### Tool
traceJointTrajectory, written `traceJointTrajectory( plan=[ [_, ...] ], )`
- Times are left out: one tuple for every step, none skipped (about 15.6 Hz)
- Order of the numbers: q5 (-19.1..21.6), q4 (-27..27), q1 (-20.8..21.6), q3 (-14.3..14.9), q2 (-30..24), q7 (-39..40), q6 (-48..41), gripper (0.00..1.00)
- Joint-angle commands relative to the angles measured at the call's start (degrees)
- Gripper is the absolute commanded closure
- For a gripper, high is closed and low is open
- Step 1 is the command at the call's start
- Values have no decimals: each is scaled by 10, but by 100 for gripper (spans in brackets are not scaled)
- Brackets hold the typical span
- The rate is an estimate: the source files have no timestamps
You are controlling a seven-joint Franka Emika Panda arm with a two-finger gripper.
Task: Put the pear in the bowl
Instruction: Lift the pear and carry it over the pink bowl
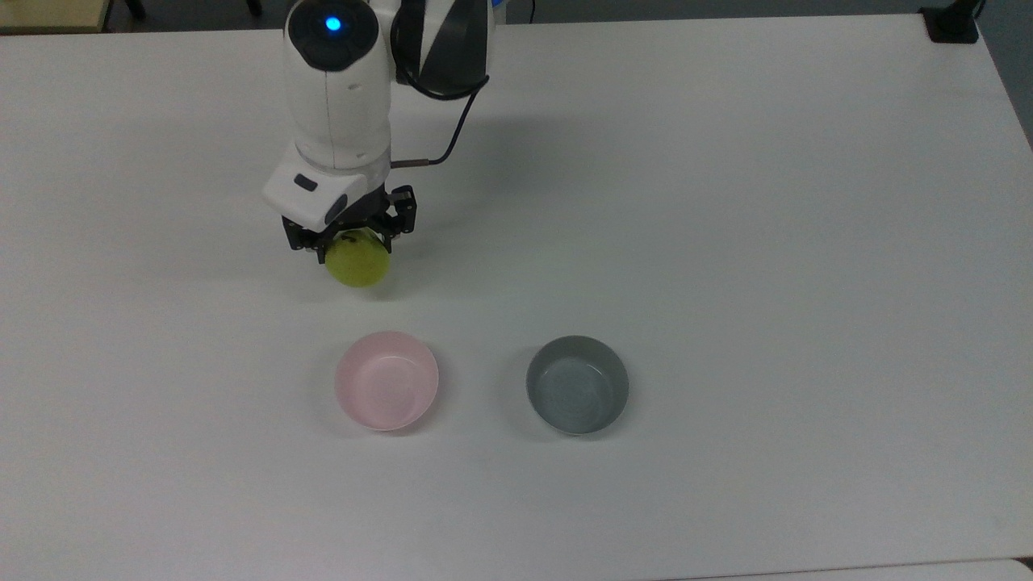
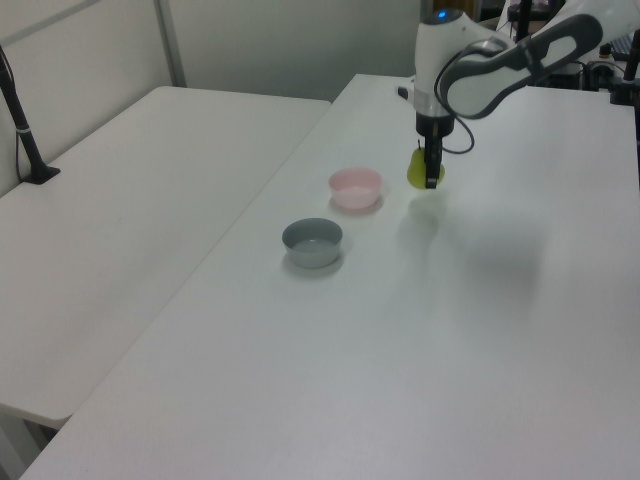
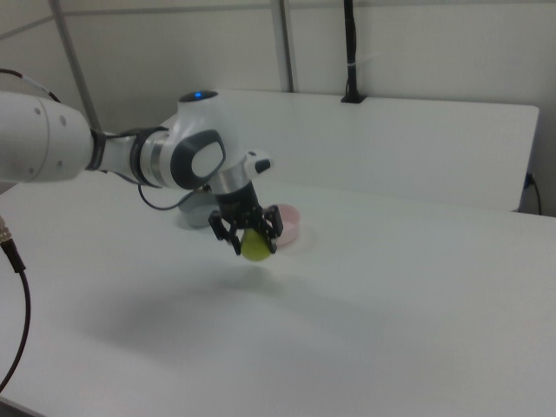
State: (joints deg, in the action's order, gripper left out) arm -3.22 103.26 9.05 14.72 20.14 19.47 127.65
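Pinching the pear (image 1: 357, 262) off the tabletop (image 1: 726, 242), the tool (image 1: 349, 236) hangs short of the pink bowl (image 1: 386, 380) (lower in the top view, slightly rightward), well apart.

Grey-blue bowl (image 1: 577, 385) upright on white table (image 1: 767, 242), black post (image 3: 350, 52) at adjoining table's far edge
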Motion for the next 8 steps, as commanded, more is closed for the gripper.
traceJointTrajectory(
  plan=[
    [50, -51, 7, 17, -34, 6, -55, 80],
    [65, -63, 7, 17, -32, 3, -53, 80],
    [78, -80, 7, 17, -28, 2, -53, 80],
    [84, -95, 6, 17, -21, 2, -52, 80],
    [86, -110, 7, 17, -10, 0, -52, 80],
    [87, -128, 7, 16, 2, 0, -52, 80],
    [90, -146, 7, 16, 17, -10, -51, 80],
    [92, -160, 10, 16, 32, -28, -50, 80]
  ],
)
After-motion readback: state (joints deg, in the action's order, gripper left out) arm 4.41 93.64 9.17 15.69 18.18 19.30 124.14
